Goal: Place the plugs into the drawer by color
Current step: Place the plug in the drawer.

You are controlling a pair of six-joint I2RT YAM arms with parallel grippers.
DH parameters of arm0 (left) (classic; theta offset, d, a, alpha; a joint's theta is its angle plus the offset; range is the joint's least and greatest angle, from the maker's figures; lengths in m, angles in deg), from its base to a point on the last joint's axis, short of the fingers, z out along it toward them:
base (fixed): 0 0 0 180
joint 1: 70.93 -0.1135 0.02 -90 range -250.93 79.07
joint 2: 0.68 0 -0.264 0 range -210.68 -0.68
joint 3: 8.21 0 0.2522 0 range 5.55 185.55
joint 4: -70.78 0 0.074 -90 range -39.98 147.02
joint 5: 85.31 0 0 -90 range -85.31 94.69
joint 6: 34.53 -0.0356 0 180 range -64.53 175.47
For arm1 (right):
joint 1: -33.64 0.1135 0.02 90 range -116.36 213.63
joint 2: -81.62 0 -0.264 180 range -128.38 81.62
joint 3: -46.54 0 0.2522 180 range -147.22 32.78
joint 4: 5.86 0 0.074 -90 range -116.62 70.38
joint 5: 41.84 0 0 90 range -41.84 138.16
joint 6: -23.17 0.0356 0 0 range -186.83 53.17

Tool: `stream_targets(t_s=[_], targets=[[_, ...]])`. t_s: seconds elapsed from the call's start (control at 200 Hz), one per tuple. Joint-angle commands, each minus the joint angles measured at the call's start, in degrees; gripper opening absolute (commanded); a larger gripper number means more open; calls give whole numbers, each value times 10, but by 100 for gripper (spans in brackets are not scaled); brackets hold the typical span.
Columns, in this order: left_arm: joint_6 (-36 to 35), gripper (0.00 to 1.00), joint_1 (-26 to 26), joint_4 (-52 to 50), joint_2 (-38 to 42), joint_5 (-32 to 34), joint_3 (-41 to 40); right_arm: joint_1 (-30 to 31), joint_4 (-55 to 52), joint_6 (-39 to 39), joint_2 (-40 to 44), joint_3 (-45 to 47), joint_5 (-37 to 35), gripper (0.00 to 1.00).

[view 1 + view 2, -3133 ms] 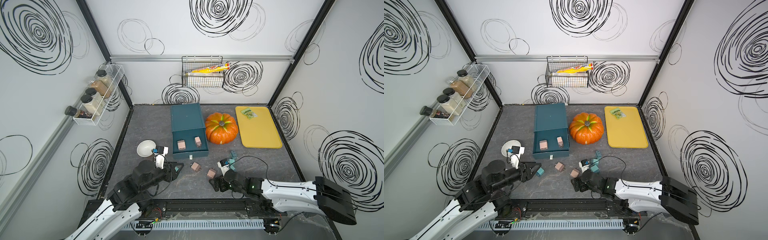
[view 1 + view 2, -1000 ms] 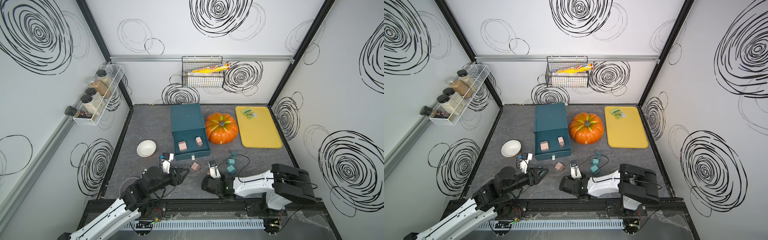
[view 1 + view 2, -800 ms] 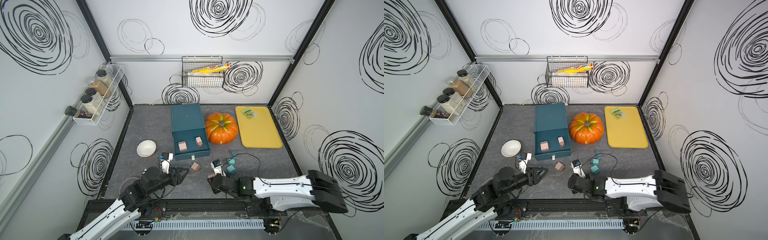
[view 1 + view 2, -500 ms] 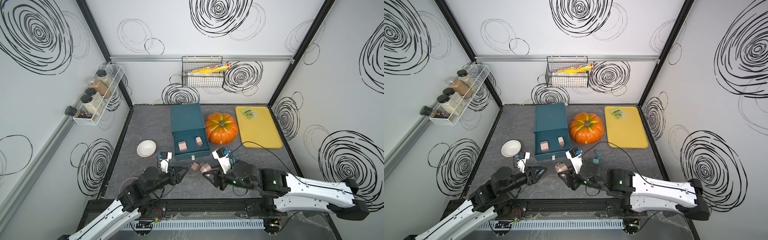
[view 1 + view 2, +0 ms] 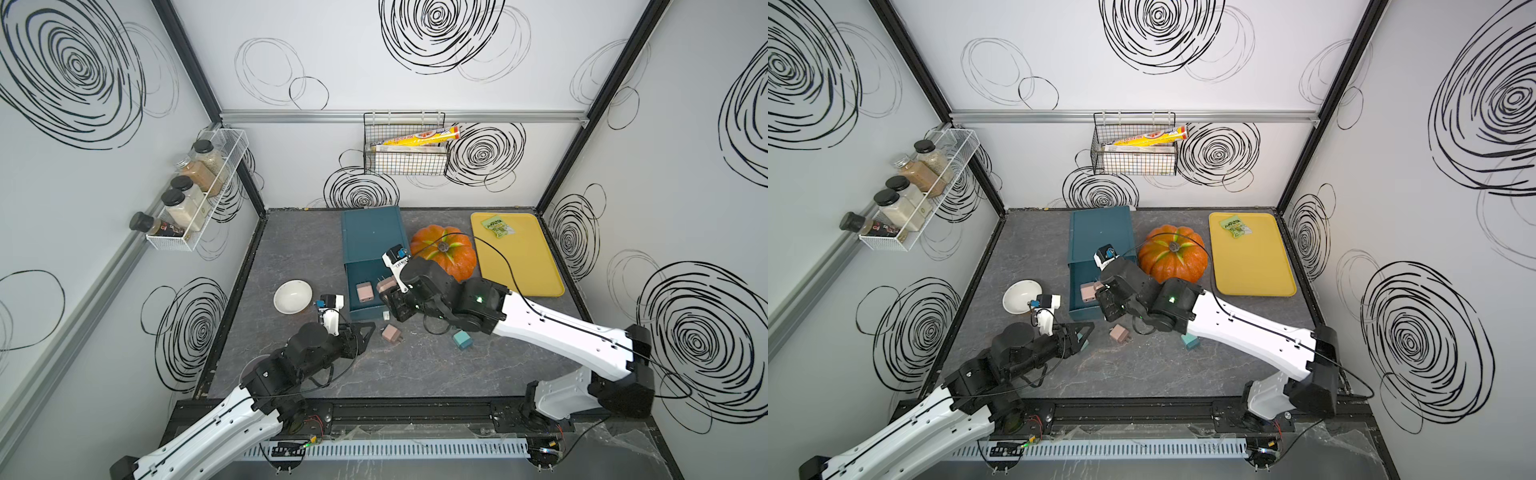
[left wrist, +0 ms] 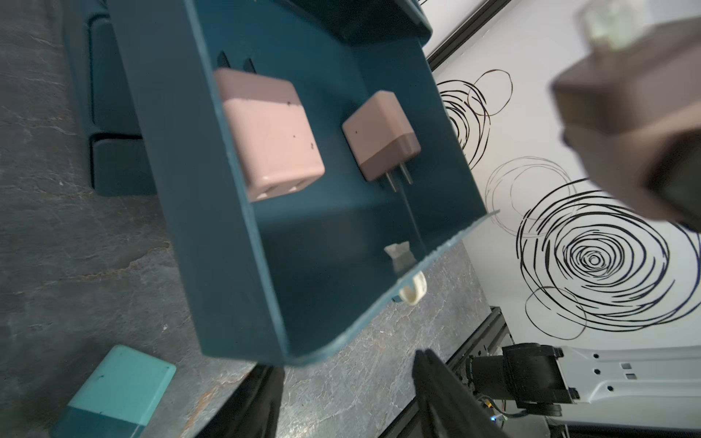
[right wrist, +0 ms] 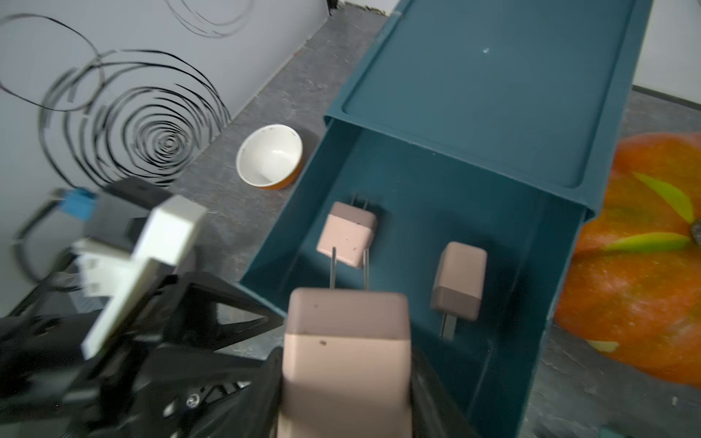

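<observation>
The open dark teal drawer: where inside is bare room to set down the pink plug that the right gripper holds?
Bare floor lies in the dark teal plastic drawer between its front wall with the white pull tab and the two dusty pink cube plugs. The middle, around those plugs, is crowded.

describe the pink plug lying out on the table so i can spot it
Find the dark teal chest beside the pumpkin, with its open drawer. In front of that drawer, on the table, lies the loose pink plug. The other pink plugs are inside the drawer or in the right hand; only this one lies on the tabletop.
</observation>
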Motion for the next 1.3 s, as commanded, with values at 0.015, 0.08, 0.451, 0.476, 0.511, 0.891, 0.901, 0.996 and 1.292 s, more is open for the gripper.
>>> stream_targets(t_s=[0.015,0.08,0.451,0.476,0.511,0.891,0.901,0.996,1.292], targets=[[-25,62,-14,9,-1,29,25,-22,-40,-45,-54,-60,-16,17],[-29,61,-21,7,-4,27,28,-34,-49,-48,-82,-94,-7,17],[-38,61,-30,11,-11,13,30,-73,-56,-34,-153,-114,19,17],[-38,61,-30,13,-12,11,29,-73,-54,-31,-156,-116,12,16],[-38,61,-31,16,-14,5,29,-73,-57,-28,-164,-121,5,16],[-33,60,-31,20,-5,-6,15,-74,-108,3,-247,-183,-36,17],[-33,60,-31,20,-6,-6,14,-73,-109,3,-248,-184,-36,17],[-33,60,-31,23,-10,-6,12,-73,-108,3,-248,-182,-36,21],[-27,64,-31,6,-12,-15,24,-73,-101,-3,-224,-184,-7,65]])
